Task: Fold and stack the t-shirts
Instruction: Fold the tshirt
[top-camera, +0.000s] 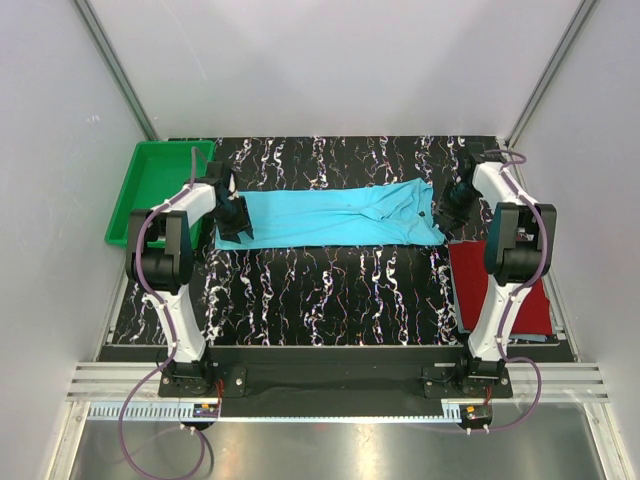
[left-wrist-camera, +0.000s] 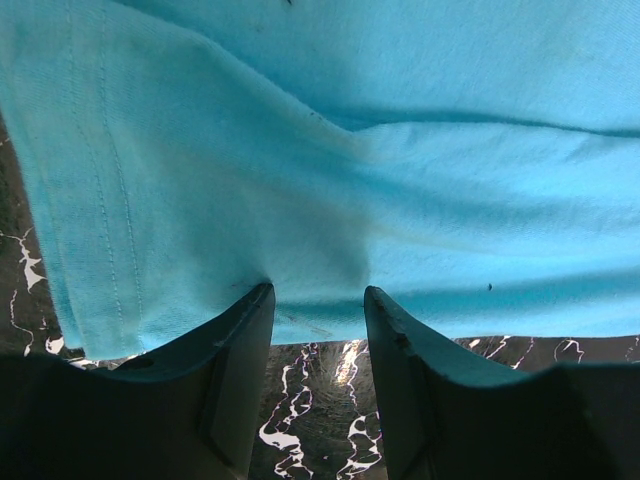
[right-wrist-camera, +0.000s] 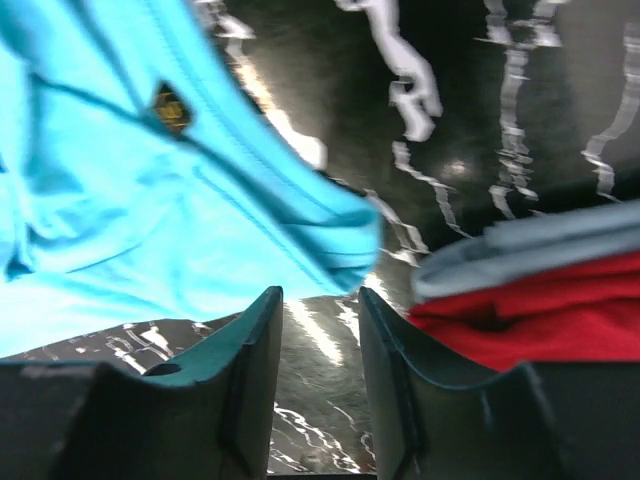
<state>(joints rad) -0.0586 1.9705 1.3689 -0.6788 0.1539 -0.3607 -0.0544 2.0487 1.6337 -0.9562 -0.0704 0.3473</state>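
The black, white-veined surface (top-camera: 330, 290) carries a turquoise t-shirt (top-camera: 330, 215), folded into a long strip across its middle between the two arms. A green tray (top-camera: 150, 190) sits at the far left corner. A dark red t-shirt (top-camera: 468, 280), folded into a rectangle, lies at the right edge, partly under the right arm. The left fingers (left-wrist-camera: 235, 350) are released, their tips at the strip's left end. The right fingers (right-wrist-camera: 250, 360) are likewise spread, just beside its right end, near the small dark neck label (right-wrist-camera: 168, 105).
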